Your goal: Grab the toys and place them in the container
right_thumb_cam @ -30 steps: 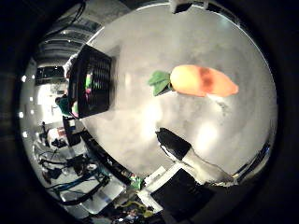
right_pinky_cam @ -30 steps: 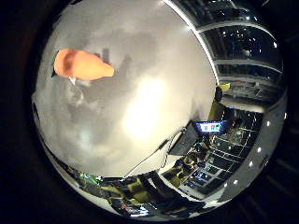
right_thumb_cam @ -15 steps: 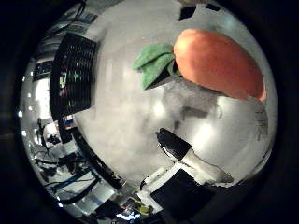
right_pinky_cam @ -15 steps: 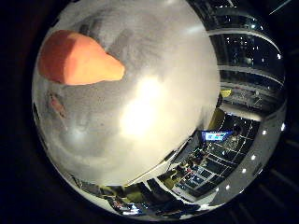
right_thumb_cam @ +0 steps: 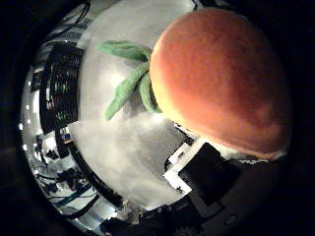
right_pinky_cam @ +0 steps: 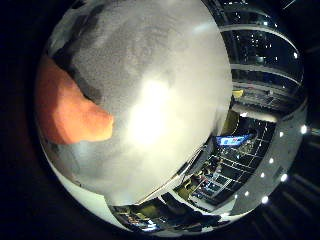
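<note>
A pale grey bench (right_pinky_cam: 150,65) fills the little finger side palm view, with a bright glare patch near its middle and a dim room of shelving and small ceiling lights beyond its far edge. At the rim of this view the tapered orange end of a plush carrot toy (right_pinky_cam: 67,112) lies on the bench, casting a dark shadow beside it. In the thumb side palm view the same grey bench runs under the carrot, whose rounded orange body fills much of the picture, so it sits very close to the palm; its green felt leaves (right_thumb_cam: 128,81) spread flat on the bench toward a black mesh container (right_thumb_cam: 59,88) standing well apart near the bench edge. A white and black part of the robot hand (right_thumb_cam: 197,172) reaches in just beside the carrot's body; whether it touches the toy, or whether the fingers are straight or curled, cannot be told.
</note>
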Motion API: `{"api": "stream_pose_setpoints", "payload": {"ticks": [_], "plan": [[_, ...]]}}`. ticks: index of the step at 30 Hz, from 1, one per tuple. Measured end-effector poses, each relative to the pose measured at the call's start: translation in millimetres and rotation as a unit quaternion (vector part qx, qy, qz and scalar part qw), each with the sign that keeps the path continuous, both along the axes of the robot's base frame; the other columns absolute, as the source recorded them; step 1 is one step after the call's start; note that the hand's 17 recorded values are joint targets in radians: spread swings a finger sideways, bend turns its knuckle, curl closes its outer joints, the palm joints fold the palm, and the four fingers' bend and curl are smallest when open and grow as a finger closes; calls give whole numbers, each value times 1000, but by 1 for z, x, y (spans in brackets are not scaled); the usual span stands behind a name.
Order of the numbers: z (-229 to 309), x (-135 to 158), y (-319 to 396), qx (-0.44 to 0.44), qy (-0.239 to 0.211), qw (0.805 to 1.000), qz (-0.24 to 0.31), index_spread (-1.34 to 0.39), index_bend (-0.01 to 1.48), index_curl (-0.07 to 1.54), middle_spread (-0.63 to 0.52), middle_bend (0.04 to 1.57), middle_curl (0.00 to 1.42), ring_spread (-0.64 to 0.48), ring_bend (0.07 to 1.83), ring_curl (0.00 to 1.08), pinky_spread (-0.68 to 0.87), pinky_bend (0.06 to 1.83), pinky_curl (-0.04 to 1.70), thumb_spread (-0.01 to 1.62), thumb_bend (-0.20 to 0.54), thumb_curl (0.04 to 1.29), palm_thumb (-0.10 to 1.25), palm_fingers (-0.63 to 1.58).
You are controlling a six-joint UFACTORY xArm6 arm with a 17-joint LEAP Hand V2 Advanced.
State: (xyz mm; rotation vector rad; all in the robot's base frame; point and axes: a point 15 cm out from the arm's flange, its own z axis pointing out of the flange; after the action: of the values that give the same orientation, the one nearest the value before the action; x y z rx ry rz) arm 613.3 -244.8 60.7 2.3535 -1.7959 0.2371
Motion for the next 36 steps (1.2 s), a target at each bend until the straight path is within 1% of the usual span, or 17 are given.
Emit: {"api": "stream_pose_setpoints", "payload": {"ticks": [2,5,9,13,16,20,25,30,33,34,36], "plan": [[24,6,-3,-6,-17,1000,0,-437,1184,658,-247,428,372,-22,165,83,356,170,176,1039,-8,352,976,447],[57,4,-13,-14,-35,999,-7,-431,1193,652,-264,445,379,-34,167,84,354,174,173,1043,-13,345,981,444],[64,-26,-12,-9,-18,1000,-16,-420,1205,645,-280,460,389,-42,171,89,353,179,172,1055,-13,333,988,436],[71,-56,4,-4,-6,1000,-19,-418,1212,641,-284,464,393,-41,170,93,352,181,174,1058,-15,328,991,432],[74,-76,31,0,2,1000,-16,-415,1216,636,-288,469,399,-40,172,96,356,184,178,1061,-14,320,1001,432],[73,-97,87,6,11,1000,-10,-414,1221,631,-289,470,403,-40,171,100,357,184,181,1072,-13,313,1009,431],[70,-107,151,8,14,1000,1,-410,1210,624,-290,481,411,-40,170,103,356,186,188,1079,-14,307,1013,432],[71,-103,212,8,12,1000,21,-416,1205,621,-293,485,417,-44,173,109,350,187,191,1080,-14,301,1014,442],[73,-109,235,2,26,999,26,-417,1203,620,-293,485,418,-45,174,110,347,186,193,1081,-14,300,1014,443],[77,-107,238,1,26,999,25,-417,1203,620,-293,485,418,-45,174,110,346,186,193,1081,-14,299,1014,443],[96,-93,248,-1,12,1000,27,-418,1201,620,-293,483,418,-46,175,112,344,186,194,1081,-14,298,1014,445]]}}
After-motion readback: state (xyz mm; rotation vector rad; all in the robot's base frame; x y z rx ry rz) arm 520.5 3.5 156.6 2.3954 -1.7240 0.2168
